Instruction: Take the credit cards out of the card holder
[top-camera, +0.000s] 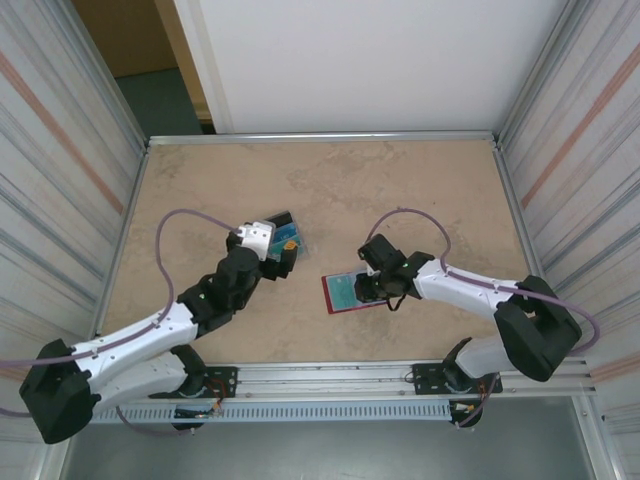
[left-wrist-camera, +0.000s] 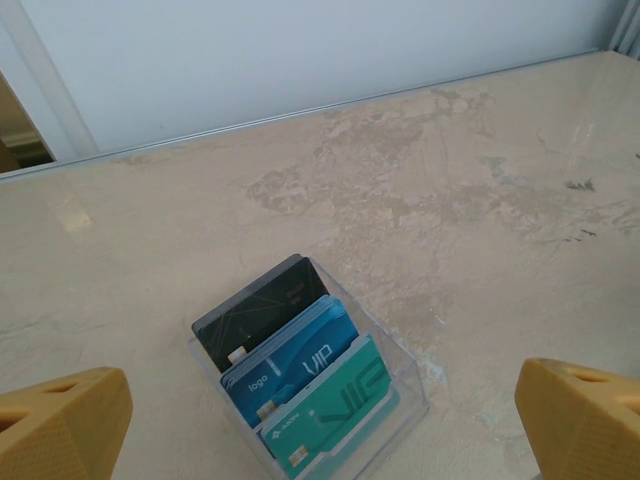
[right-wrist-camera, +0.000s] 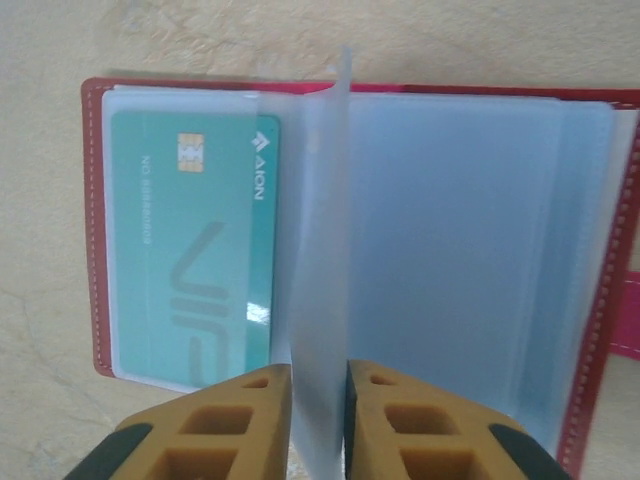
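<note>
We see the card holder (top-camera: 345, 292) lying open on the mottled beige tabletop (top-camera: 420, 190), toward the near edge. Its dark-red stitched cover frames pale translucent pockets. The right wrist view shows what the top view cannot: the right gripper (right-wrist-camera: 318, 385) pinches one frosted plastic sleeve (right-wrist-camera: 320, 200) upright, beside a teal VIP card (right-wrist-camera: 190, 250) in the left pocket. The left gripper (left-wrist-camera: 320, 420) gapes wide at a clear plastic tray (left-wrist-camera: 410, 385) holding three stacks of cards (left-wrist-camera: 300, 365): black, blue and teal.

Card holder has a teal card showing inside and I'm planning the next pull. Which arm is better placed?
Right. The right gripper is over the open card holder, pinching a clear sleeve beside the teal card. The left gripper hangs open over the tray of cards, apart from the holder.
</note>
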